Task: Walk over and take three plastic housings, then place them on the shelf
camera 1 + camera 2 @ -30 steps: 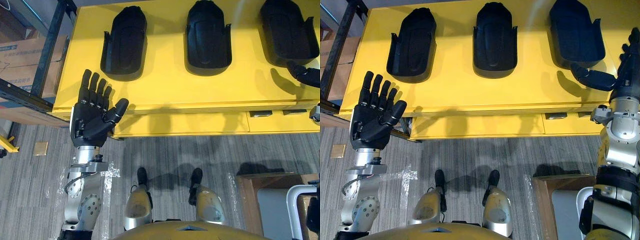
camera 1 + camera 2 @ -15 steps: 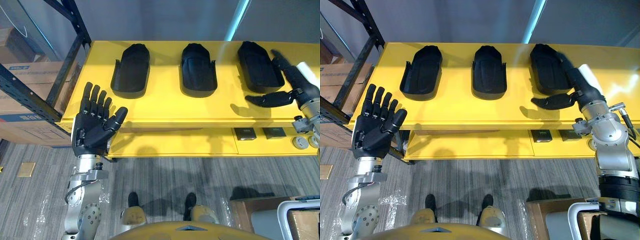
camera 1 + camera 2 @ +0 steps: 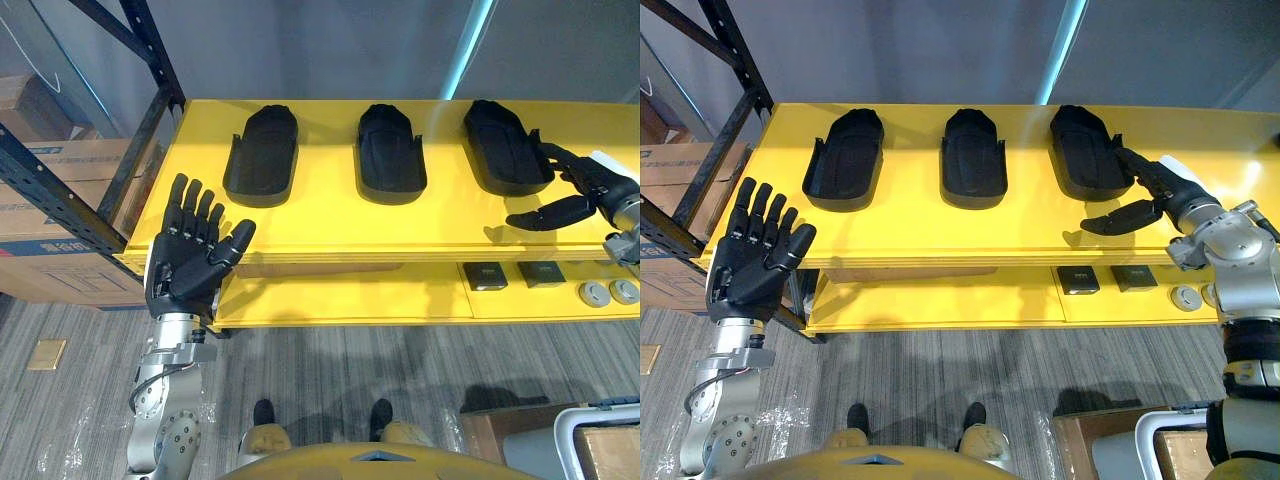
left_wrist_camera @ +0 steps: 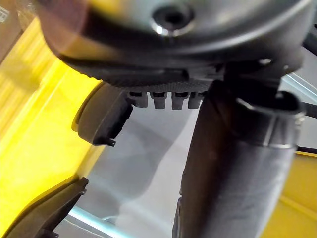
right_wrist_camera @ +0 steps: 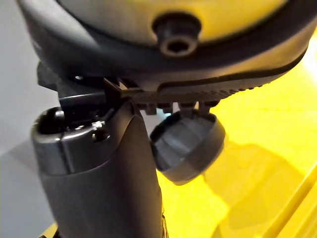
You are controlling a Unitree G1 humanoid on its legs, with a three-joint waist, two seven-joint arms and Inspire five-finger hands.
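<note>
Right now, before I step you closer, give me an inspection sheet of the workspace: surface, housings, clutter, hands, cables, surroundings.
Surface: yellow table, top bare apart from the housings; lower ledge under its front edge.
Job's things: left housing, middle housing and right housing, black, in a row across the top, apart from each other, none held.
Clutter: two dark square pieces and round discs on the ledge's right side.
Hands: left hand open, fingers straight, off the table's left front corner; right hand open beside the right housing, contact cannot be told.
Cables: a thin dark one looped at the left forearm, a thin white cord at the upper left.
Surroundings: black rack and cardboard boxes on the left; grey carpet.
</note>
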